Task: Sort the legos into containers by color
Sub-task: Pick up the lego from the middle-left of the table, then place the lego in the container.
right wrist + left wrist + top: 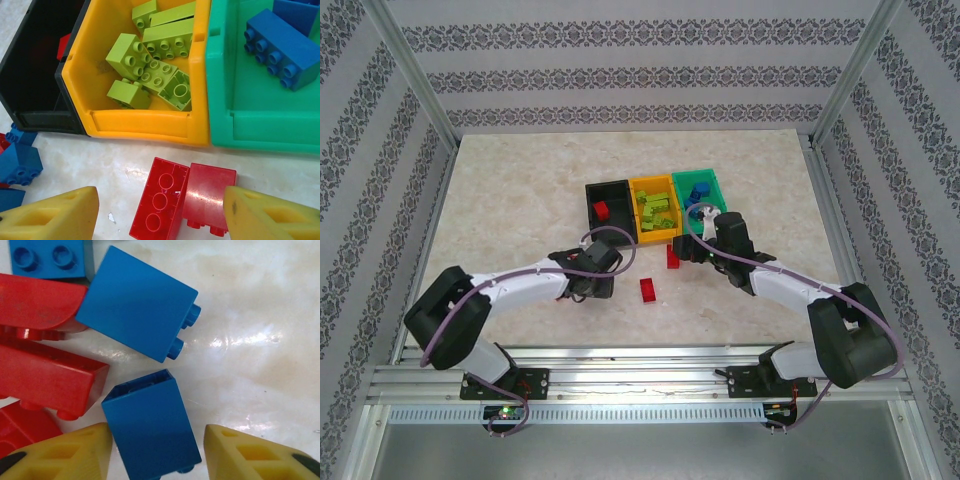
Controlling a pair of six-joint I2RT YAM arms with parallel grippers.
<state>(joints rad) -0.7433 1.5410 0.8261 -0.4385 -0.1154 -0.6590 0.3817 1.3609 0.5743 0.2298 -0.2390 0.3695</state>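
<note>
Left claw, not clamped, straddles a blue brick on the worktop, off-centre, so closing may skew it; right claw hangs released over two touching red bricks beside the bins, risking a double pick.

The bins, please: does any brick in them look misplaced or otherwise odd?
Nothing stands out: the black bin holds a red brick, the yellow bin lime bricks, the green bin blue bricks.
</note>
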